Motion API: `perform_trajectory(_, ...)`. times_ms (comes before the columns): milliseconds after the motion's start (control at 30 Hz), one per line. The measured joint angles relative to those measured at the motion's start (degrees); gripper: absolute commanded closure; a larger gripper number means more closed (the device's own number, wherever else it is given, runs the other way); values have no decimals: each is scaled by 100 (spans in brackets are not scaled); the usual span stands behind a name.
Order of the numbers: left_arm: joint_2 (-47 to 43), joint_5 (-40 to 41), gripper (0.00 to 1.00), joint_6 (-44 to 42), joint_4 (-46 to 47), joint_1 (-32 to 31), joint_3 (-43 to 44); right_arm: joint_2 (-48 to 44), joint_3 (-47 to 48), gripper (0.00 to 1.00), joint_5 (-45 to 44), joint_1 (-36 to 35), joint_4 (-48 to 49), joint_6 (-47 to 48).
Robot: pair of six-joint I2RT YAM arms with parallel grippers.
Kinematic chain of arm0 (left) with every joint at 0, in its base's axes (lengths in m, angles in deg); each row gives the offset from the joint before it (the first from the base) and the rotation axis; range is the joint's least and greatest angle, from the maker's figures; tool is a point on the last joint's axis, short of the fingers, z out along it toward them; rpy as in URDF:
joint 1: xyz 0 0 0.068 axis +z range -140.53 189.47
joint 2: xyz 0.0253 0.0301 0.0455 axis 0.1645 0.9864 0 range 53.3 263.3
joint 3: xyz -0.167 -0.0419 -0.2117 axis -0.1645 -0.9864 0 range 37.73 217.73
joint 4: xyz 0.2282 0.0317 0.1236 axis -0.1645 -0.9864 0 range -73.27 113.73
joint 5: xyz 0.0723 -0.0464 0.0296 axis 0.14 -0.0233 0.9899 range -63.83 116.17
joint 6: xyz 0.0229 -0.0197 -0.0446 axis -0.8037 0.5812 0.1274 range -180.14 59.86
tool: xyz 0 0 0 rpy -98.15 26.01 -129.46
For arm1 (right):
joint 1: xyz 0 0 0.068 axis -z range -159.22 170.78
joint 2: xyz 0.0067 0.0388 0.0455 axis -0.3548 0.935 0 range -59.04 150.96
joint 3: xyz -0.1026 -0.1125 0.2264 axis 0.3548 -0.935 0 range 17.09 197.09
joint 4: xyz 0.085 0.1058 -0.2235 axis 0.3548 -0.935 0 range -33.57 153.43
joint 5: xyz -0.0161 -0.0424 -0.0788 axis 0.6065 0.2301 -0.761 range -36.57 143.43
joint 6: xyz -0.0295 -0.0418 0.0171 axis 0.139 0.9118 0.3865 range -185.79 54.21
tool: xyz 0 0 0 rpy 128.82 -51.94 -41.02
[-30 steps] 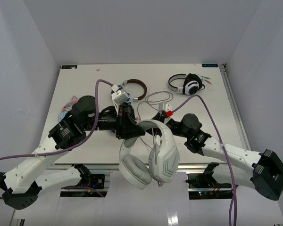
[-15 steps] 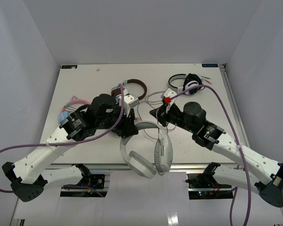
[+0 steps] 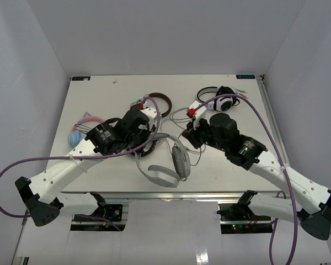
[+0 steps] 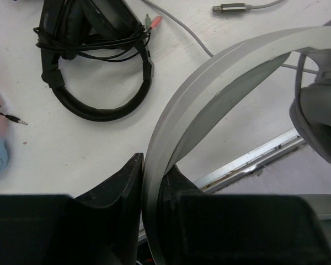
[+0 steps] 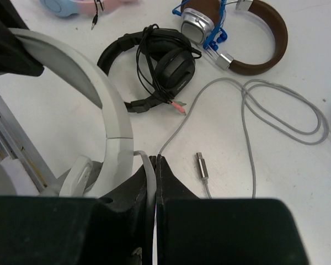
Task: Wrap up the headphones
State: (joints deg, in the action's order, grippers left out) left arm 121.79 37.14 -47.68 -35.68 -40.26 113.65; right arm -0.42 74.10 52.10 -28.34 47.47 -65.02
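The headphones (image 3: 165,163), white-banded with grey ear cups, hang low over the near middle of the table, cups toward the front edge. My left gripper (image 4: 153,165) is shut on the wide white band (image 4: 209,83); one grey ear cup (image 4: 320,116) shows at the right of the left wrist view. My right gripper (image 5: 155,160) is shut on the thin grey cable (image 5: 248,110), right beside the band (image 5: 99,94). The cable loops over the table behind, and its metal plug (image 5: 202,165) lies loose just past my right fingertips. From above, the left gripper (image 3: 145,150) and right gripper (image 3: 188,138) flank the band.
A black pair of headphones (image 5: 160,61) lies just beyond both grippers. A brown-banded pair (image 3: 160,102) sits at the back middle, a small white pair with black cups (image 3: 220,99) at the back right, a pink and blue pair (image 3: 80,130) at the left. The table's front edge (image 3: 154,192) is close below the ear cups.
Both arms have reached farther over the table, carrying the headphones from beyond the front edge to low over the near table. Both grips have held.
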Motion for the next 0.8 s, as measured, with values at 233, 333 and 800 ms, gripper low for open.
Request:
perform_trajectory(233, 272, 778, 100, 71, -34, -38, -2, 202, 115, 92, 326, -2, -207, -32)
perform_trajectory(333, 313, 1045, 100, 65, -38, -54, -2, 313, 179, 92, 446, 0, -255, -32)
perform_trajectory(800, 521, 2410, 100, 115, 80, -231, -153, 528, 846, 92, 1325, 5, -464, -38)
